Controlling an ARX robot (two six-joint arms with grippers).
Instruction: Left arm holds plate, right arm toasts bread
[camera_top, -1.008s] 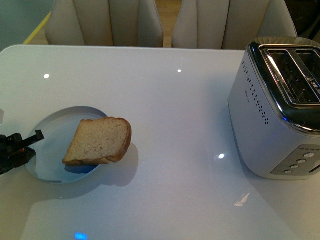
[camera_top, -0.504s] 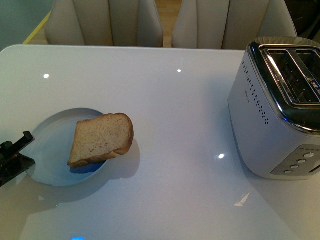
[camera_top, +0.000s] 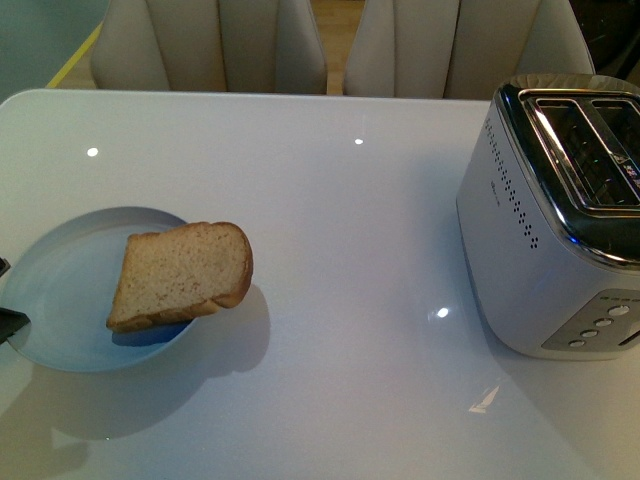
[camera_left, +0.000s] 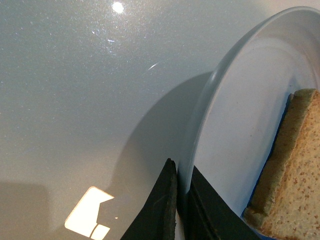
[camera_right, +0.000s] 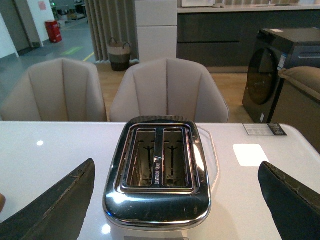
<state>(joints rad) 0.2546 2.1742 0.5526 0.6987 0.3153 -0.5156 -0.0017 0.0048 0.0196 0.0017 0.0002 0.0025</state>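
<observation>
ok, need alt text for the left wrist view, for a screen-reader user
The left gripper is shut on the rim of a pale blue-grey plate, one black jaw on each side of the edge. A slice of brown bread rests on the plate, and the plate casts a shadow on the glossy white table.

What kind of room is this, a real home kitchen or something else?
Probably a mock kitchen-dining area in a showroom or lab: a toaster on a glossy white table, padded chairs, a washing machine by dark cabinets, and a wide hall beyond.
</observation>
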